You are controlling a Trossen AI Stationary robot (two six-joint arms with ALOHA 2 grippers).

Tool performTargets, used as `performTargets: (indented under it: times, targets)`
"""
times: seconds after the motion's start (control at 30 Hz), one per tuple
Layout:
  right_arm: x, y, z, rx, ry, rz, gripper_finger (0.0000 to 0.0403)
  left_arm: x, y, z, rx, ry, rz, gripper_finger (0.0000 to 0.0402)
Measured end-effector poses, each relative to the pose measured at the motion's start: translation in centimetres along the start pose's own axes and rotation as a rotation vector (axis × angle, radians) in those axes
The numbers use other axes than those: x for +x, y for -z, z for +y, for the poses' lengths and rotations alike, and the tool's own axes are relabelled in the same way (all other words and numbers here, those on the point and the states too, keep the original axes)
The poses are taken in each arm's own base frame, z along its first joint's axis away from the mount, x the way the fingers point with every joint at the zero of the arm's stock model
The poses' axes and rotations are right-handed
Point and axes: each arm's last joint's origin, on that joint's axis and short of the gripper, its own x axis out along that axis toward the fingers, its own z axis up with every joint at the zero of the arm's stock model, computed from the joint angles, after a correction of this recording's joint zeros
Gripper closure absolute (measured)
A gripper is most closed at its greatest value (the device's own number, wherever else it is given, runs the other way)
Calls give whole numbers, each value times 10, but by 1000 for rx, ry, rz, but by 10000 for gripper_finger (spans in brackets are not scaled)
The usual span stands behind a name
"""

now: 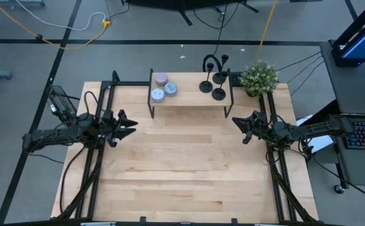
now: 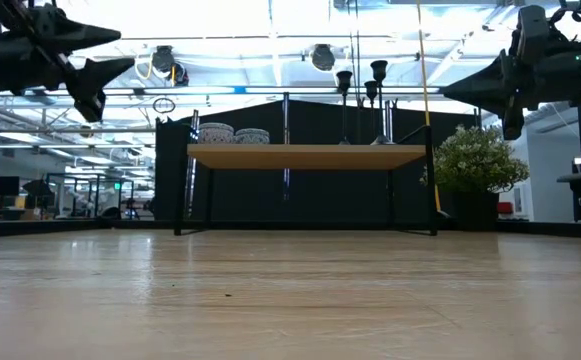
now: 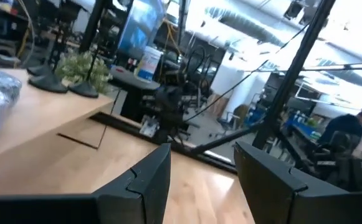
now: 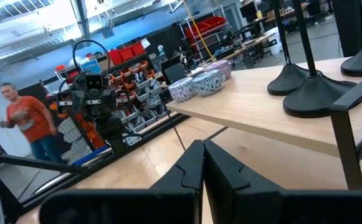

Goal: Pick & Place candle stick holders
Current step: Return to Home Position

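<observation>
Three black candle stick holders [image 1: 205, 86] [image 1: 218, 94] [image 1: 220, 76] stand upright on their round bases at the right end of a small raised wooden shelf [image 1: 188, 105] at the table's far side. Their stems and cups show in the low view [image 2: 344, 100], their bases in the right wrist view [image 4: 318, 93]. My left gripper [image 1: 130, 124] hovers open and empty above the table's left part, well short of the shelf. My right gripper [image 1: 237, 122] hovers shut and empty above the right part, on the near side of the holders.
Three round patterned candle tins [image 1: 163, 88] sit on the shelf's left end. A potted green plant [image 1: 259, 77] stands at the table's far right corner beside the shelf. The bare wooden table [image 1: 188, 169] spreads between the arms. People show in the room beyond [image 4: 28, 121] [image 3: 342, 127].
</observation>
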Motion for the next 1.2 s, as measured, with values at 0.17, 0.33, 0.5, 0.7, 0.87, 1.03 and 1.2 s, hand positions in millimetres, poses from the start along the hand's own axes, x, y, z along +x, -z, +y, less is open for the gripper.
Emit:
performTargets:
  times: [0.17,0.33,0.5,0.7,0.87,1.03,1.2]
  targets:
    - [0,1,0,-5,1,5,403,1,-3,-7,18,41,-49,217]
    - [0,1,0,-6,2,7,403,1,5,-9,27,10,18,217]
    - [0,1,0,-7,2,7,403,0,16,-7,34,-51,110,217]
    - [0,1,0,-7,2,7,403,-1,22,-4,108,-95,173,217]
    - [0,3,-1,-37,10,26,403,-3,30,1,84,-166,250,217]
    - [0,3,-1,-71,8,26,403,-3,29,1,109,-170,241,217]
    - [0,3,-1,-100,8,26,403,-3,28,2,135,-208,218,217]
